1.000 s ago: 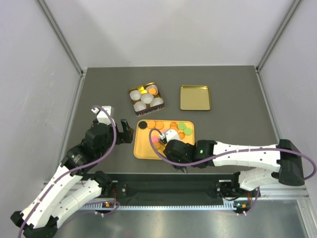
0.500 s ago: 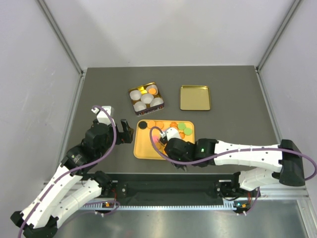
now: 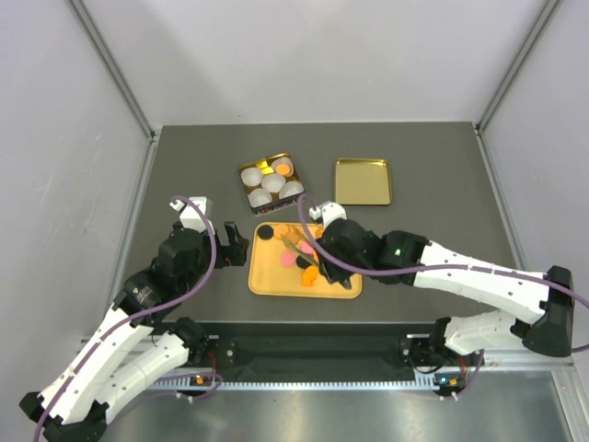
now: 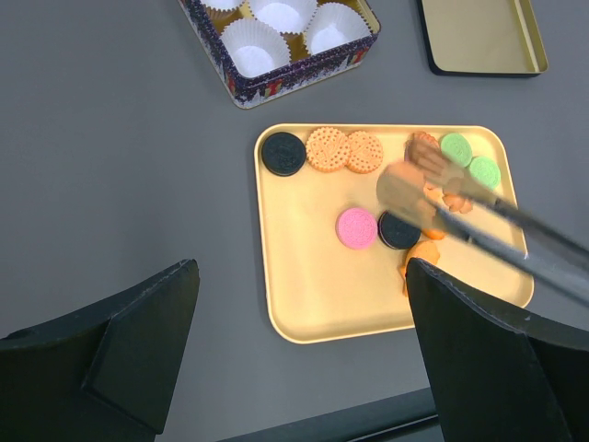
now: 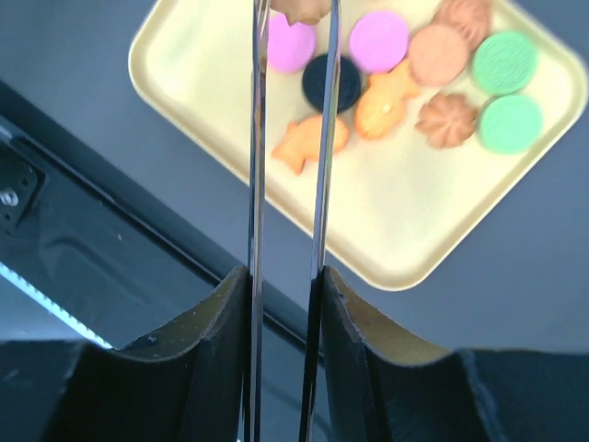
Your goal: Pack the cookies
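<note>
The robot is in the middle of packing: one cookie is picked up and now has to go to the tin. The right fingers (image 5: 259, 138) are two long thin metal sticks, close together, and they pinch a tan cookie (image 4: 401, 191) right at their tips. That cookie looks lifted a little above the yellow tray (image 4: 304, 304), near its middle. A pink cookie (image 4: 356, 227) and a black cookie (image 4: 398, 230) lie close by, below it. The other cookies (image 4: 329, 149) lie flat on the tray: a black one and two orange ones along the far edge, green ones on the right, and fish-shaped ones nearer the robot.

The left fingers (image 4: 120, 359) are spread wide and hold nothing. They hang over the tabletop (image 4: 110, 166) just beside the left side of the tray.

Next, I think the right arm must carry the tan cookie to the tin (image 4: 304, 75), which sits just past the far edge of the tray. Then it must let go over one of the white paper cups (image 4: 255, 46). The cups are small, so the tips should be right above a cup before they open. The cookie is held only at the very end of the sticks, so a fast swing could shake it loose. From above, one cup looks like it has something orange in it already, so another cup may be the better pick. A gold lid (image 4: 479, 37) lies to the right of the tin
</note>
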{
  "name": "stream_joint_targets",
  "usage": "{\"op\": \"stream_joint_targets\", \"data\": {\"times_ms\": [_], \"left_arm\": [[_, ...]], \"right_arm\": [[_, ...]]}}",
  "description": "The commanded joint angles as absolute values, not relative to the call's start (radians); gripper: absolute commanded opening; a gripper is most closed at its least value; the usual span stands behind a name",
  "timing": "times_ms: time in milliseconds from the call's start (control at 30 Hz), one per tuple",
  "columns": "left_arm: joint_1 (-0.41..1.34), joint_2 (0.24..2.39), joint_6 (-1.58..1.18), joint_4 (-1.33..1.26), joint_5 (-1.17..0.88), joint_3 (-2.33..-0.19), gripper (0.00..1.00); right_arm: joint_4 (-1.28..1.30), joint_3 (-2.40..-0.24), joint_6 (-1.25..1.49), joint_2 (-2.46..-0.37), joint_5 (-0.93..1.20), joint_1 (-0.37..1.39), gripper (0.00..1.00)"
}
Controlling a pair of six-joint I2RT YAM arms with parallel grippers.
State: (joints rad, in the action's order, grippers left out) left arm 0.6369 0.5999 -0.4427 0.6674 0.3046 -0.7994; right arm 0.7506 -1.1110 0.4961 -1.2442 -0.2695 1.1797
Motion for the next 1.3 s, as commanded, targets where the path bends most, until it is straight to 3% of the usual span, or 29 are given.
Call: {"op": "stream_joint_targets", "data": {"times_ms": [0,300,633,1267], "left_arm": [[0.638,0.594,-0.442,0.658,0.314,-0.801,0.99],[0.638,0.594,-0.443,0.663,0.319,-0.801,0.99],[0.640,0.594,-0.445,0.663,0.321,-0.801,0.99],[0.638,0.597,-0.445,0.660,0.319,-0.801,0.99]], "right_arm": [[0.715,-1.235,0.425,-1.252,-0.247,1.077,0.29],[0.629,-1.434,0.342,-1.483,-0.175,0.872,0.29],[0.603,-1.604,0.313,-1.732,-0.193,0.821,0.27],[0.584,-1.614,0.319,-1.816,-0.160,0.769,0.28]]}}
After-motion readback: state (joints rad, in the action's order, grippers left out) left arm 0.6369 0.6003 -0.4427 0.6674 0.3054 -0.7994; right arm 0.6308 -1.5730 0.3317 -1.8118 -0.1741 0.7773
